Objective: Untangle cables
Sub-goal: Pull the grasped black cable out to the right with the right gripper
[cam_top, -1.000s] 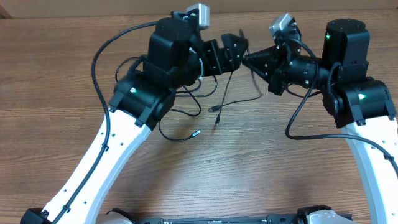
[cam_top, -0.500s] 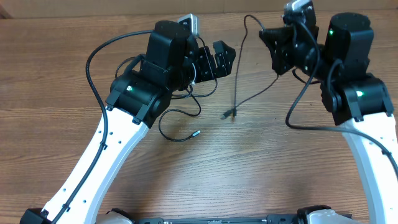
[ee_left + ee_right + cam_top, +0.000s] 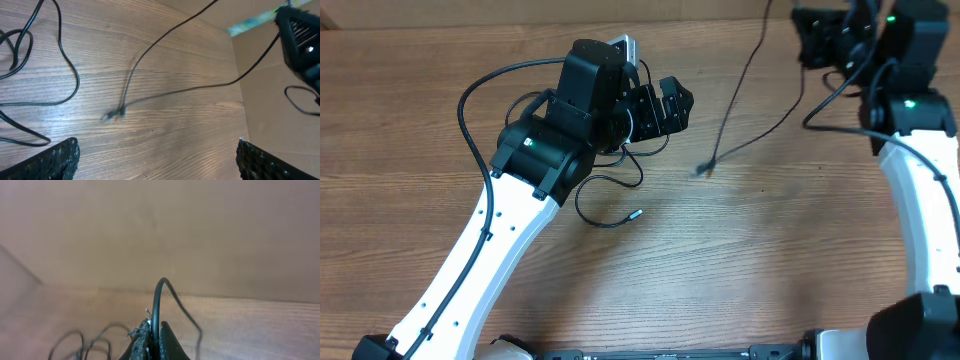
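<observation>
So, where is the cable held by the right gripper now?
The cable hangs from the right gripper at the overhead view's top right, its plug ends down near the table's middle.

**Three views: one fixed overhead, one riding each wrist.**
The overhead camera looks straight down on the wooden table (image 3: 720, 260), wide enough to take in both arms. The left wrist camera looks slantwise from high up at the wood between the spread tips of the left gripper (image 3: 160, 161). It shares the raised cable (image 3: 737, 100) with the overhead. The right wrist camera sits high, looking almost level over the pinched right gripper (image 3: 154, 342) toward the cardboard wall (image 3: 200, 230).
</observation>
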